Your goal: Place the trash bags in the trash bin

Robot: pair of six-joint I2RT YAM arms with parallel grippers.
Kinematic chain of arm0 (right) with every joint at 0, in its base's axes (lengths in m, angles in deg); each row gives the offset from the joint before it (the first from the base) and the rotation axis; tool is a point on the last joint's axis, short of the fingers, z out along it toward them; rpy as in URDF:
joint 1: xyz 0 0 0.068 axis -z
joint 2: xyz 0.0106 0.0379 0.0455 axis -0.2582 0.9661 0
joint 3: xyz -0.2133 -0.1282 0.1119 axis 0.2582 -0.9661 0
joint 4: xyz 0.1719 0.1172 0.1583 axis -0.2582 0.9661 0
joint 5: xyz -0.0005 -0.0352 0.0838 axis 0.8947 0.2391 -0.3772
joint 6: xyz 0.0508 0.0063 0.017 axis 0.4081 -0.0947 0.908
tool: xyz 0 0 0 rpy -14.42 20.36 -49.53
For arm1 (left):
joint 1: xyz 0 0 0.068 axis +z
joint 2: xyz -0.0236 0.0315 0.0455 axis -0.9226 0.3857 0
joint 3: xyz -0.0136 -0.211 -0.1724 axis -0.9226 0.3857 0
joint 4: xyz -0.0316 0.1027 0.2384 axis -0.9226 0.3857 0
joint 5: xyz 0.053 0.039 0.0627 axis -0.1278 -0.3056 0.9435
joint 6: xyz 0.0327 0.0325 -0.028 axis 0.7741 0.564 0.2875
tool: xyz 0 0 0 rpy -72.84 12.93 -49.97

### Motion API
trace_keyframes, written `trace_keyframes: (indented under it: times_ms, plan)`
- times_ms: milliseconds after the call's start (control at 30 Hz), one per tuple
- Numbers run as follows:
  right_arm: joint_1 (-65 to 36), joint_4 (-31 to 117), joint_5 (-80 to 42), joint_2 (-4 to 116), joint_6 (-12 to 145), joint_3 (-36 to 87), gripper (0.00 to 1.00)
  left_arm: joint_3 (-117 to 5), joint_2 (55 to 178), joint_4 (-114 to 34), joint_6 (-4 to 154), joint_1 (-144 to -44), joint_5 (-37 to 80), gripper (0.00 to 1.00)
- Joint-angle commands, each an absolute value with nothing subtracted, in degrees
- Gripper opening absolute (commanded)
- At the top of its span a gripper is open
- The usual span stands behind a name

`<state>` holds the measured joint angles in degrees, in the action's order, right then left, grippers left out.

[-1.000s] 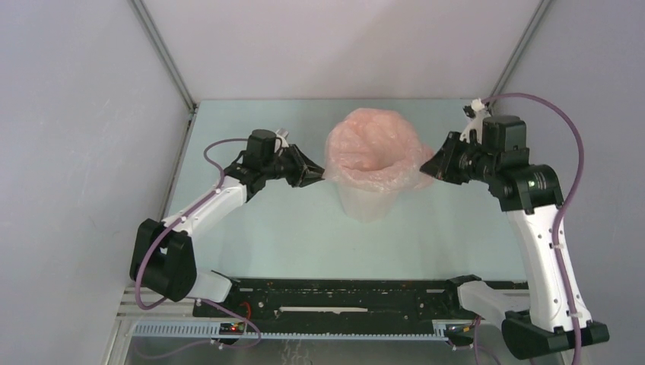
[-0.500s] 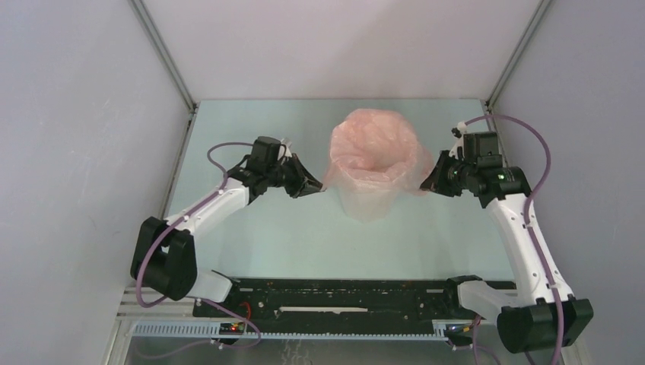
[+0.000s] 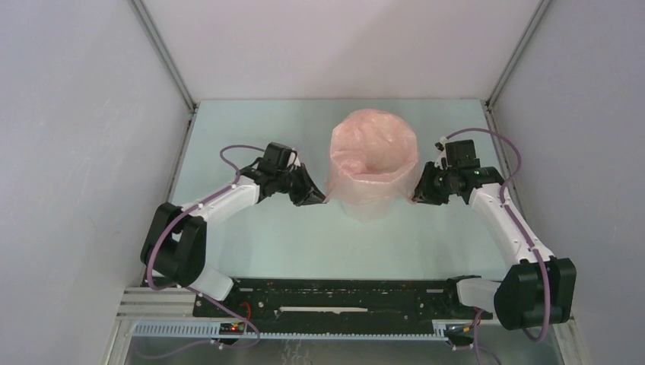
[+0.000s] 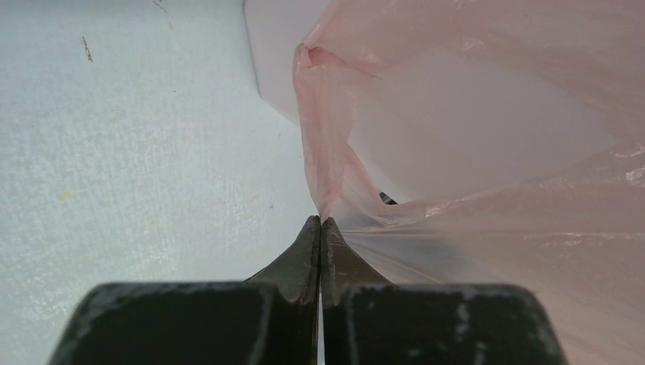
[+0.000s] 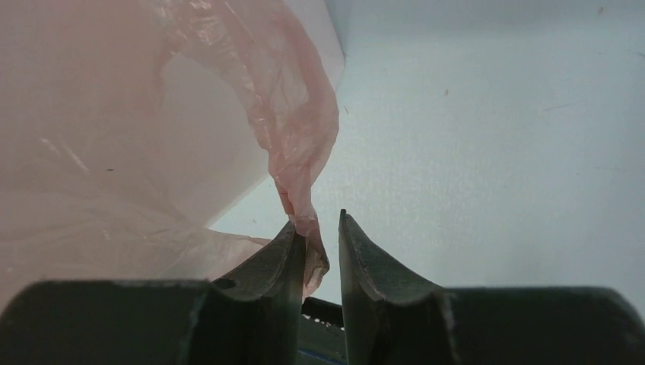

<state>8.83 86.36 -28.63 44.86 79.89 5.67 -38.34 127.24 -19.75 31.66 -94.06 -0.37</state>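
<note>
The pale-pink trash bag (image 3: 373, 149) lines the translucent white trash bin (image 3: 370, 205) mid-table, its mouth open and its film folded down over the rim. My left gripper (image 3: 318, 199) is at the bin's left side, shut on a twisted strand of the bag (image 4: 319, 137) beside the bin wall (image 4: 268, 53). My right gripper (image 3: 416, 196) is at the bin's right side. Its jaws stand a little apart, and a strand of the bag (image 5: 298, 137) hangs between them, lying against the left finger (image 5: 285, 255).
The pale green table (image 3: 251, 236) is enclosed by grey walls on the left, back and right. A black rail (image 3: 335, 300) with both arm bases runs along the near edge. Purple cables loop off both arms.
Both grippers have come down and nearer to the bin's sides, drawing the bag's edge down over the rim. The bag now sits lower and tighter on the bin.
</note>
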Motion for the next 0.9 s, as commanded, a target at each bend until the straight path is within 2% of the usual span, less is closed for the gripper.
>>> trace_keyframes:
  times_ms: [0, 200, 267, 367, 433, 567, 700, 867]
  plan:
    - [8.6, 82.2, -28.8, 45.4, 77.5, 5.7, 0.31, -38.0, 128.2, -17.6, 35.2, -94.5, 0.9, 0.0]
    - [8.3, 83.5, -28.5, 50.0, 75.8, 5.1, 0.33, -39.5, 130.6, -15.8, 37.8, -95.1, 1.7, 0.0]
    - [8.4, 88.3, -24.6, 48.8, 75.6, 7.2, 0.42, -39.6, 130.6, -15.5, 37.9, -95.2, 1.5, 0.0]
    - [8.7, 94.0, -20.3, 43.4, 75.1, 10.0, 0.66, -39.9, 129.4, -15.4, 37.7, -95.3, 1.4, 0.0]
    - [9.4, 97.5, -18.7, 39.5, 75.0, 11.9, 0.74, -40.7, 128.6, -14.8, 38.1, -95.3, 1.2, 0.01]
    - [9.7, 105.1, -14.7, 35.8, 75.1, 21.0, 0.76, -42.9, 127.5, -11.2, 40.6, -95.4, 2.0, 0.03]
    - [7.8, 106.0, -14.0, 35.8, 75.2, 33.3, 0.77, -43.5, 128.9, -10.1, 42.3, -95.4, 1.0, 0.04]
    - [-3.0, 102.7, -12.8, 43.6, 72.4, 45.6, 0.81, -43.7, 129.9, -8.9, 43.5, -95.4, 0.9, 0.04]
